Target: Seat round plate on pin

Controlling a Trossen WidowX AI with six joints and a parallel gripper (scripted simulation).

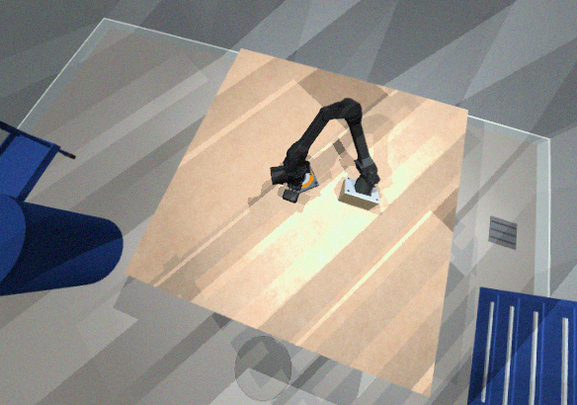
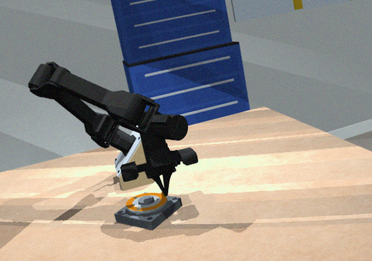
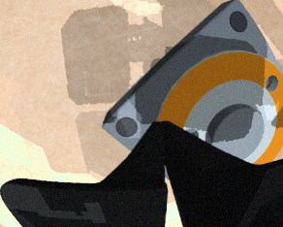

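Pointing straight down over the round plate (image 2: 146, 202), fingers pressed together on nothing, gripper (image 2: 165, 193) tip at the plate's orange rim on the side away from the arm's mount (image 1: 362, 194); whether touching or just above, cannot tell. Plate ringed in orange, grey inside, seated around the post (image 3: 235, 123) on the dark square base (image 2: 150, 216). Small hole (image 3: 272, 83) visible in the plate's orange band in the wrist view; pin not made out, and tilt of the plate too slight to judge. Base resting on the wooden table (image 2: 271, 170), near the arm's mount. Blue drawer cabinet (image 2: 181, 46) standing well behind the table.
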